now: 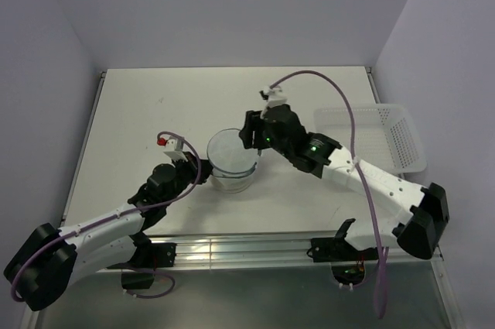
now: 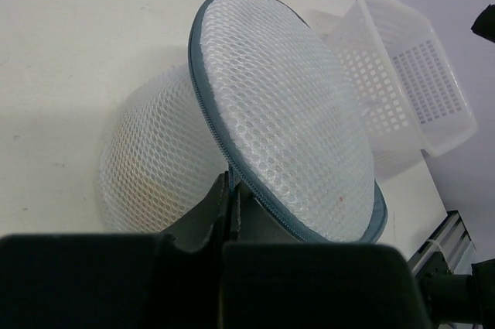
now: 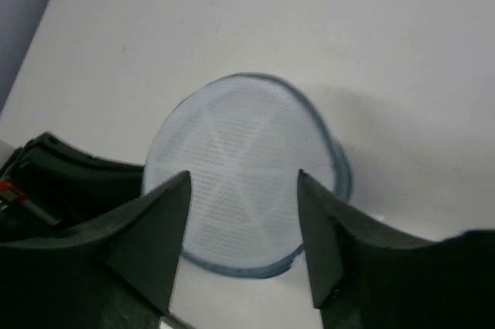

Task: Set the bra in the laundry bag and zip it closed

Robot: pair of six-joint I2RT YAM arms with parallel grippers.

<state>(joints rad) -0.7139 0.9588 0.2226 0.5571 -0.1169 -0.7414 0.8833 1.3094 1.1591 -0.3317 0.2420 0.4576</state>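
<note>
While the left gripper (image 2: 233, 191) pinched the dark zipper rim of the laundry bag (image 1: 231, 160), its fingers drawn narrow on that edge at the bottom centre of the left wrist view, the lid (image 2: 288, 108) appeared tilted up off the bowl half (image 2: 151, 162); the bag sat at the centre of the table (image 1: 155, 104) in the top view, between the two grippers. Above it the right gripper (image 3: 241, 224) hung with its fingers (image 3: 164, 224) spread wide, holding nothing.

Several slips looked likely from here. The rim was thin, so the pinch could let go and the lid flop; the mesh was soft and light, so a pull along the zipper would probably drag or tip the whole bag rather than close it. The right gripper, if lowered carelessly, could crush the dome or strike the left gripper, which lay close at the lower left of the right wrist view. No bra could be made out; a faint warm tint showed through the mesh, but whether it was the garment I could not tell, so the bag might be zipped with nothing in it.

Counted: one laundry bag in two halves; one white basket (image 1: 371, 137) at the right of the top view; two grippers; no bra plainly seen.
</note>
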